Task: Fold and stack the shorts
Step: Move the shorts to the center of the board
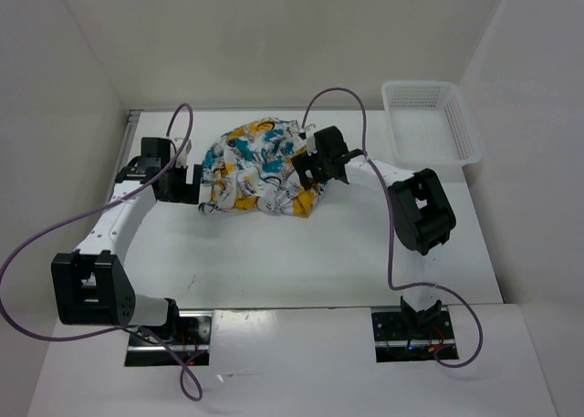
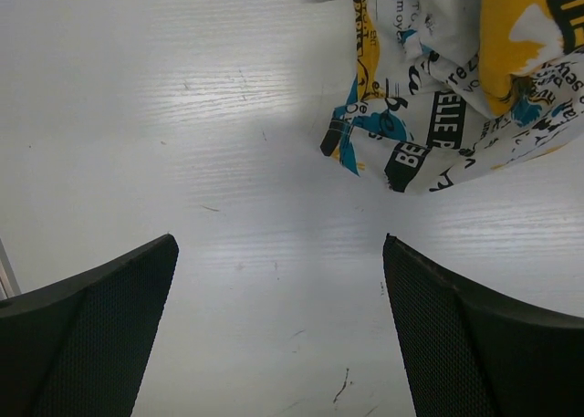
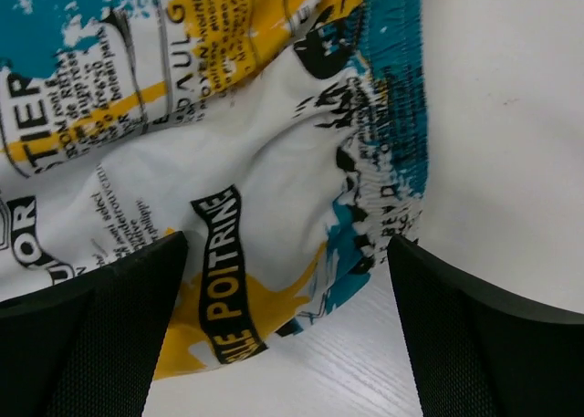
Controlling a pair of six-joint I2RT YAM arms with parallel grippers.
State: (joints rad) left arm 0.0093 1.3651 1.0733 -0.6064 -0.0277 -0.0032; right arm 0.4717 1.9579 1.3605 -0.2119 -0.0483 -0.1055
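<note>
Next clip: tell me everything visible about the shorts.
The shorts are soft white fabric printed with teal, yellow-orange and black patches and lettering, with a gathered teal elastic band along one edge. They lie crumpled in an unfolded heap on the white table, toward its far middle. The right gripper hangs over their right edge, jaws open, clamping nothing. The left gripper is beside their left edge, jaws open.
</note>
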